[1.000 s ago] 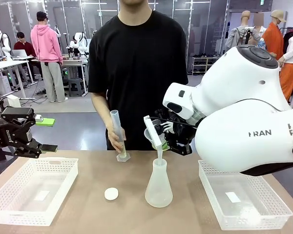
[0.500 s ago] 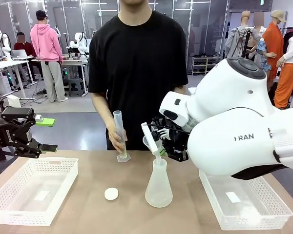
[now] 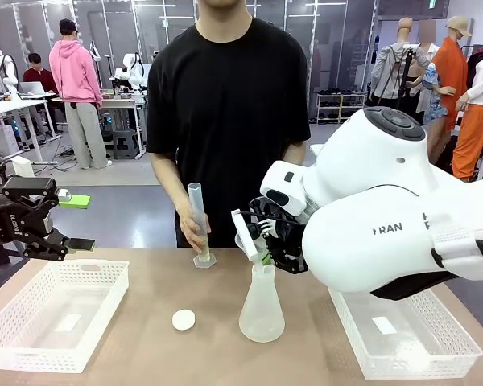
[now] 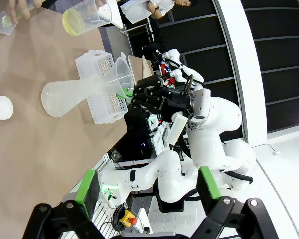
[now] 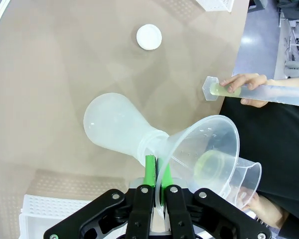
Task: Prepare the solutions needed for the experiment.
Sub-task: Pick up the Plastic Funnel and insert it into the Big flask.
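Observation:
A frosted conical flask (image 3: 262, 304) stands mid-table. My right gripper (image 3: 267, 241) is shut on a clear funnel (image 5: 202, 149), and the funnel's stem is at the flask's (image 5: 114, 127) mouth. In the right wrist view its green pads (image 5: 149, 174) pinch the funnel's edge. The person tilts a beaker (image 5: 241, 181) behind the funnel; pale yellow-green solution (image 4: 74, 22) shows in it. Their other hand holds a graduated cylinder (image 3: 197, 221) upright on the table, with a little solution (image 5: 217, 88) at its base. My left gripper (image 3: 74, 222) hangs open over the left basket.
A small white cap (image 3: 183, 320) lies on the table left of the flask. White mesh baskets stand at the left (image 3: 16, 334) and right (image 3: 435, 362) table ends. The person stands at the far edge.
My right arm has shifted down, bringing the funnel lower onto the flask's neck. The left arm and the cylinder have hardly moved.

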